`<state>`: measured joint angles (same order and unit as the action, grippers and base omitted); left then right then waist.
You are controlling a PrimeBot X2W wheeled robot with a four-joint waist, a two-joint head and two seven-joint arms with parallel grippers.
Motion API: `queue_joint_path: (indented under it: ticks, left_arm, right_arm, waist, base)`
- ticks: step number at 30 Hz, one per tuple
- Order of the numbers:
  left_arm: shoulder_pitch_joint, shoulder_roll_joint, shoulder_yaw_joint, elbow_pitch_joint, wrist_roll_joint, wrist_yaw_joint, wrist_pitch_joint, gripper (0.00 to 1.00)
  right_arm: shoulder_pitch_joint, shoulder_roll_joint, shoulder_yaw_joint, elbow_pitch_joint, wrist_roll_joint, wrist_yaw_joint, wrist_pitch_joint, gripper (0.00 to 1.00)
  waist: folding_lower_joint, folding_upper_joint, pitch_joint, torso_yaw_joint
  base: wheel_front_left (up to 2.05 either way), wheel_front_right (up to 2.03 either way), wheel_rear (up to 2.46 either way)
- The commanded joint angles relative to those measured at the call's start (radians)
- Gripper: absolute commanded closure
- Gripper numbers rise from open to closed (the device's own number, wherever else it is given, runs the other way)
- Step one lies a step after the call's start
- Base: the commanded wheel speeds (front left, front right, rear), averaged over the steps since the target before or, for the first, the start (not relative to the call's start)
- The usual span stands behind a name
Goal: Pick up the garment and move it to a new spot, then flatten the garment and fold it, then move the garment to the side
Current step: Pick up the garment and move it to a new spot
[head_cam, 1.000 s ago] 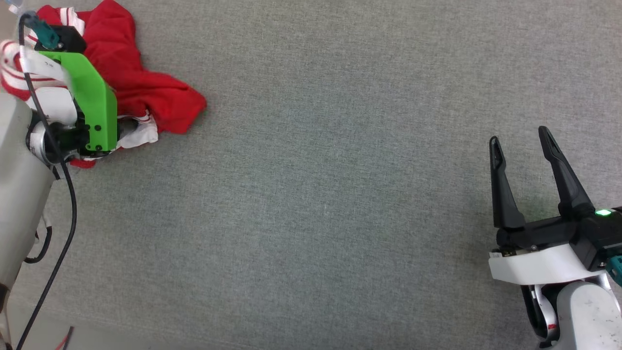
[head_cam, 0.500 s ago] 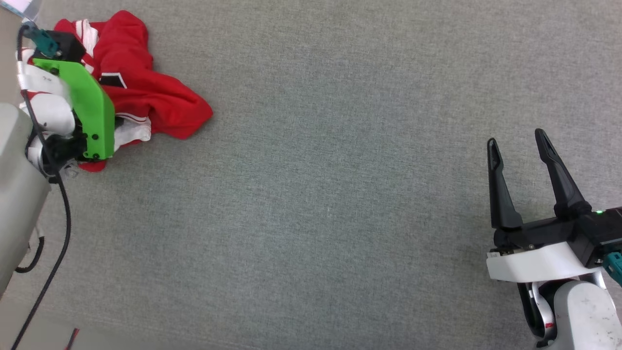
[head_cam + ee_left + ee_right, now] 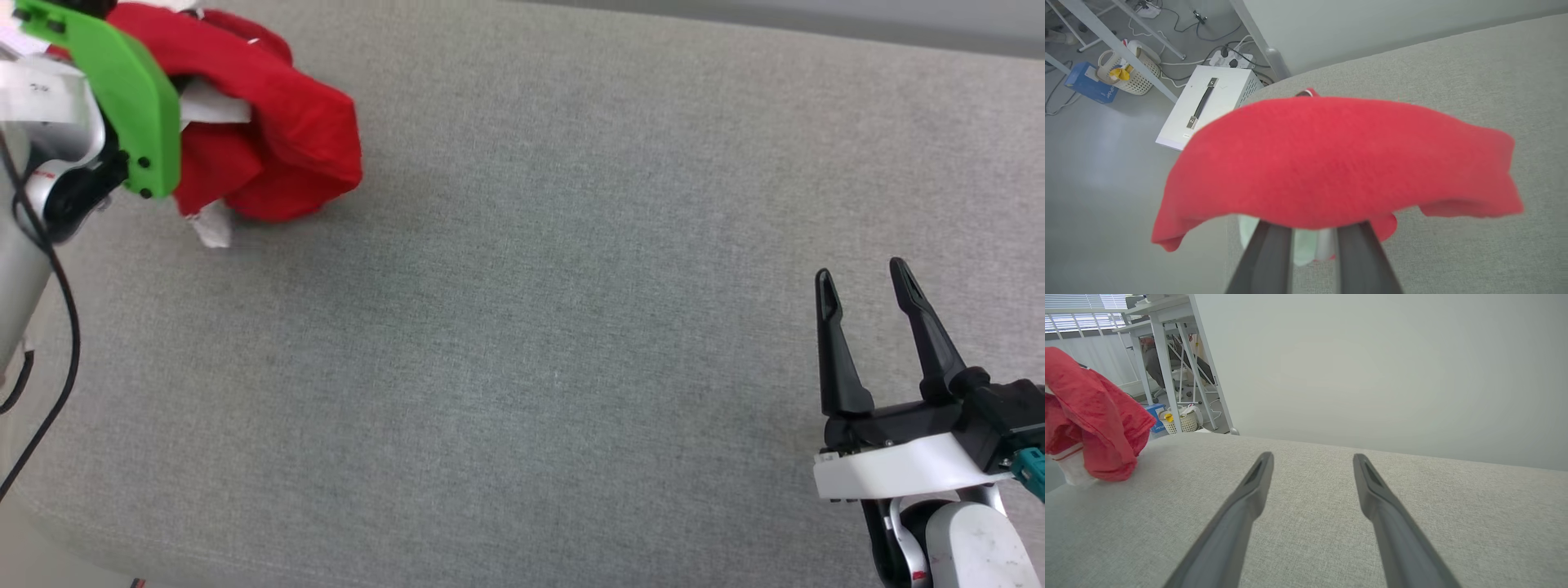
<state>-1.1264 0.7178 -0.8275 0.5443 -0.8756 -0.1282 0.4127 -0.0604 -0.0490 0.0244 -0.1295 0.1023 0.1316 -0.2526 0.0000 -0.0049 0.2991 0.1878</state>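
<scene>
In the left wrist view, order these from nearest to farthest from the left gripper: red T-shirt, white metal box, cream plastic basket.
1. The red T-shirt, gripped by the left gripper.
2. The white metal box, on the floor, upper left.
3. The cream plastic basket, farther upper left.

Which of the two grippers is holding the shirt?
The left gripper: it is closed on the red shirt. The right gripper stands open and empty, far from the shirt.
</scene>
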Motion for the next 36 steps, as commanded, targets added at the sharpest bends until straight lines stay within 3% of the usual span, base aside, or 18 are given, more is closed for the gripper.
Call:
queue_joint_path:
  ticks: [1,8,15,22,30,36]
  left_arm:
    - [-0.032,-0.015,-0.01,-0.024,0.026,-0.002,-0.011,1.0]
    - [-0.102,-0.083,-0.053,-0.129,0.074,-0.002,-0.029,1.0]
    - [-0.157,-0.184,-0.118,-0.188,0.115,-0.002,-0.042,1.0]
    - [-0.095,-0.312,-0.216,-0.165,0.126,-0.002,-0.111,1.0]
    - [0.032,-0.487,-0.385,-0.071,0.114,-0.002,-0.206,1.0]
    - [0.148,-0.588,-0.442,-0.015,0.103,-0.002,-0.238,1.0]
  right_arm:
    - [0.013,-0.001,0.001,0.003,0.01,-0.001,-0.009,0.0]
    - [0.023,-0.001,0.008,0.006,0.045,-0.001,-0.009,0.0]
    - [0.012,-0.001,0.008,0.005,0.076,-0.001,-0.009,0.0]
    - [0.003,-0.001,-0.003,0.001,0.105,-0.001,-0.009,0.0]
    - [-0.016,-0.001,-0.039,0.001,0.136,-0.001,-0.009,0.0]
    - [-0.024,-0.001,-0.055,0.005,0.141,-0.001,-0.009,0.0]
  waist:
    - [0.0,0.0049,-0.042,-0.02]
    - [0.0,0.0049,-0.074,-0.092]
    - [0.0,0.0049,-0.054,-0.197]
    - [0.0,0.0049,-0.013,-0.28]
    - [0.0,0.0049,0.032,-0.301]
    - [0.0,0.0049,0.05,-0.296]
  base:
    - [0.0,0.0,0.0]
    - [0.0,0.0,0.0]
    - [0.0,0.0,0.0]
    - [0.0,0.0,0.0]
    - [0.0,0.0,0.0]
    - [0.0,0.0,0.0]
